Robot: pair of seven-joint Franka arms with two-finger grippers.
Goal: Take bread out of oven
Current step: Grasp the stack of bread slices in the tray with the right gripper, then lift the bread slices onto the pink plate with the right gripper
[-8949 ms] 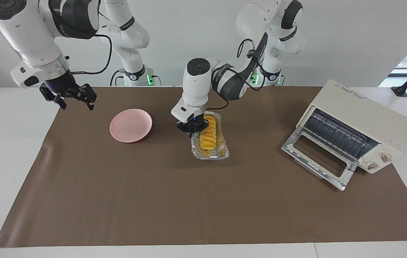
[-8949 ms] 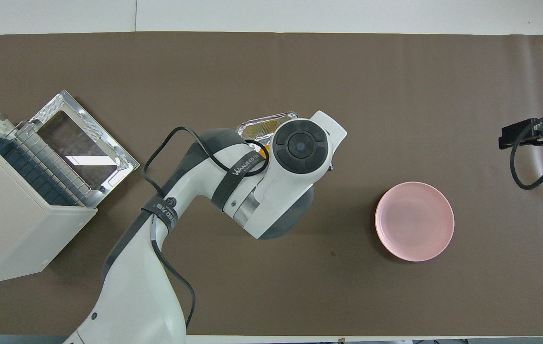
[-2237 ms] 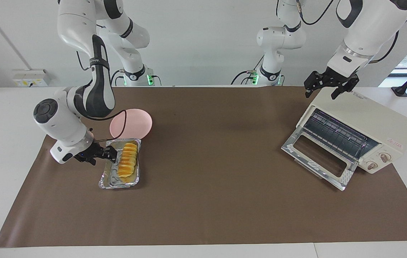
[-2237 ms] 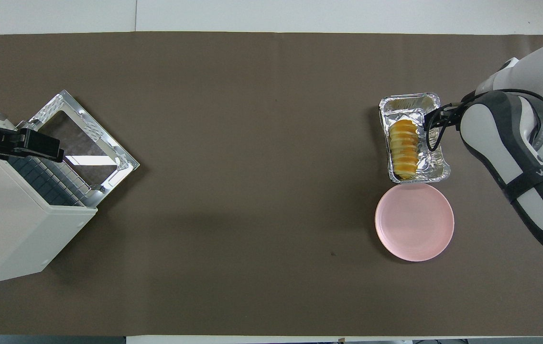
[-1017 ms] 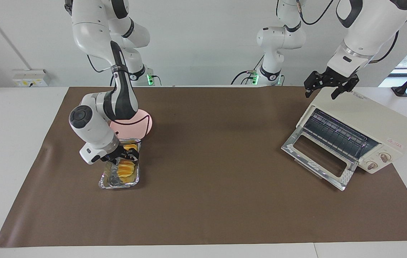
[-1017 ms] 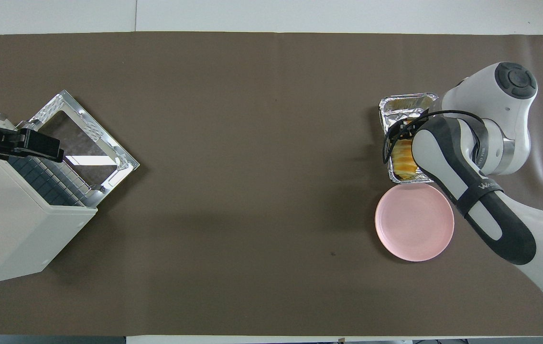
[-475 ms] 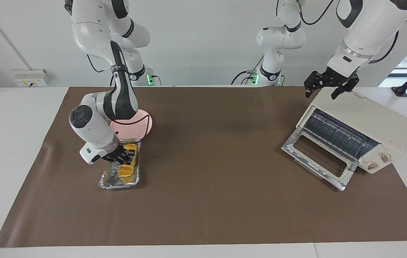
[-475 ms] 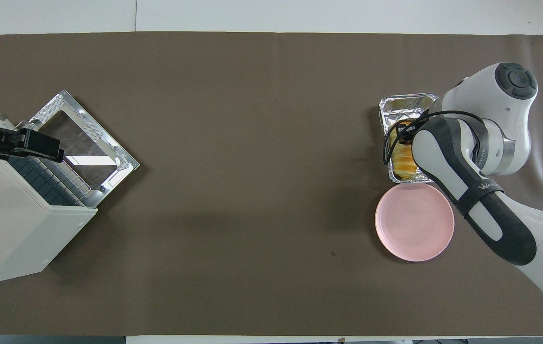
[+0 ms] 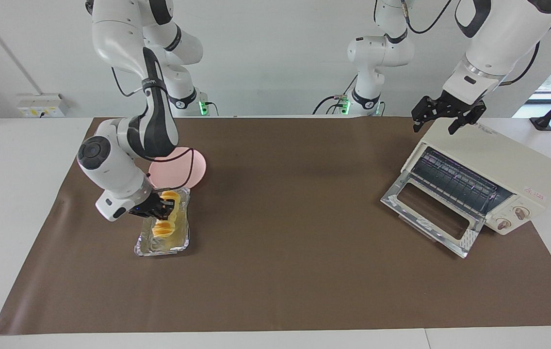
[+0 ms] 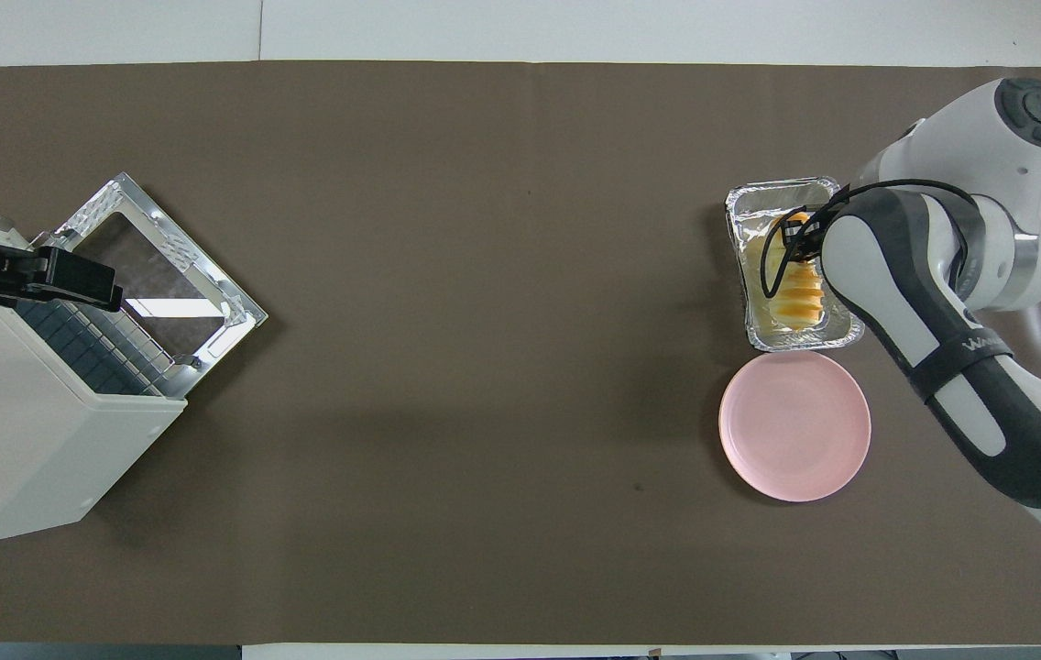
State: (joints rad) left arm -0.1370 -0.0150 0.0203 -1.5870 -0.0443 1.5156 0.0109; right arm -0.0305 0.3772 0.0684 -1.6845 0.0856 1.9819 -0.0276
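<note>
The bread, a golden ridged loaf, is held just above the crinkled foil tray, tilted, with its lower end close to the tray. My right gripper is shut on the bread's middle. In the overhead view the bread sits over the tray, partly under my right arm. The cream-white oven stands at the left arm's end of the table, its glass door folded down and the wire rack bare. My left gripper waits open over the oven's top edge.
A pink plate lies next to the foil tray, nearer to the robots, and shows bare in the overhead view. A brown mat covers the table. The open oven door juts out over the mat.
My right gripper came down on the bread in the foil tray, closed on it and raised it a little, tilting it. The left arm has risen, moved over to the oven and opened its gripper.
</note>
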